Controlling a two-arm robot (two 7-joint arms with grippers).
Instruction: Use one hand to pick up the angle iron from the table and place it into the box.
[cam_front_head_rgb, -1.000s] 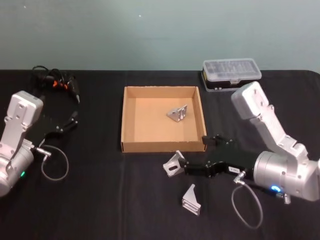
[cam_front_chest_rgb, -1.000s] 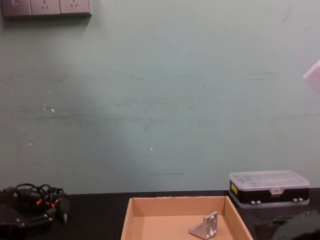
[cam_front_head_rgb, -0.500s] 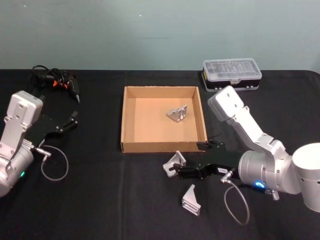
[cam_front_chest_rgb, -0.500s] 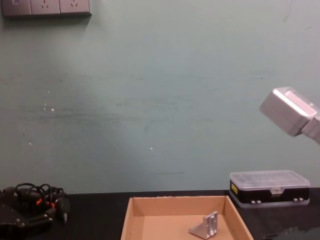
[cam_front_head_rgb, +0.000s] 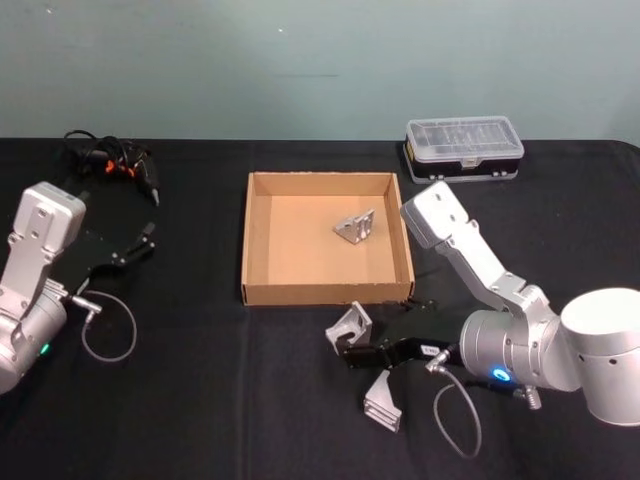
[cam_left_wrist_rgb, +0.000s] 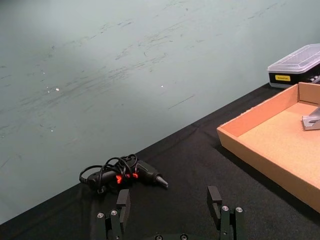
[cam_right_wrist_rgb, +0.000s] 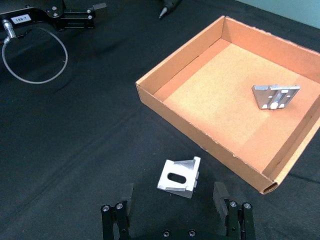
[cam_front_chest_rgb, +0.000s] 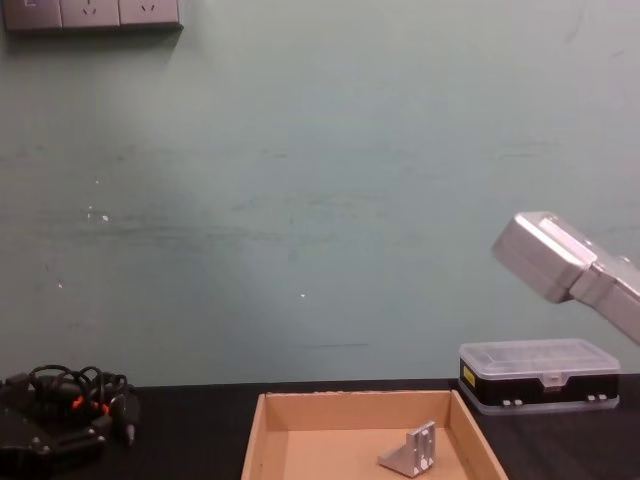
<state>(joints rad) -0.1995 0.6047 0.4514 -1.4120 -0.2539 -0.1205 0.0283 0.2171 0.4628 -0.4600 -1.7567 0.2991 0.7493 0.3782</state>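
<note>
- Surface: black table before a teal wall; clear-lidded plastic case at far right, corded tool at far left
- Centre: the box, with one angle iron lying inside
- Just outside its front wall, on the table: a second angle iron, between the spread fingers of the right gripper, a gap on each side, nothing gripped
- Nearer the robot: a third angle iron
- Parked at left: the left gripper, fingers apart, empty
</note>
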